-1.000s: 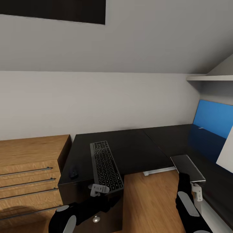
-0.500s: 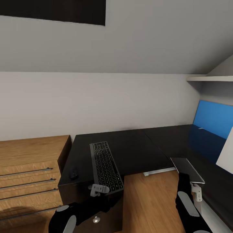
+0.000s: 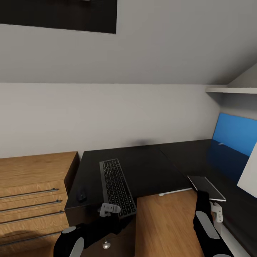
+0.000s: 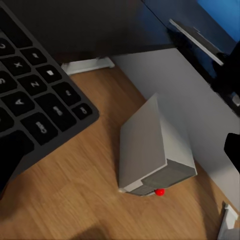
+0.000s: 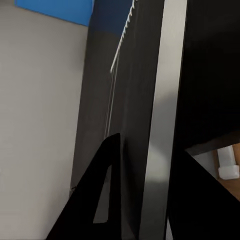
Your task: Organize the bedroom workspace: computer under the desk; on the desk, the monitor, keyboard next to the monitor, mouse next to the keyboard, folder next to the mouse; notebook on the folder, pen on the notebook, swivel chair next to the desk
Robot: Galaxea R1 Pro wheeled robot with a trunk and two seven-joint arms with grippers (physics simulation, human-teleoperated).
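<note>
Two risks: the keyboard overhangs the desk edge at the left gripper — closure unclear — while the right gripper pinches the notebook, which could slip.

The desk is glossy black and L-shaped. The keyboard, black keys in a grey frame, lies lengthwise on it, its near end overhanging the front edge. The small black mouse sits just beside the keyboard. The dark-grey notebook is raised at the desk edge. The light-grey computer stands on the wood floor.
</note>
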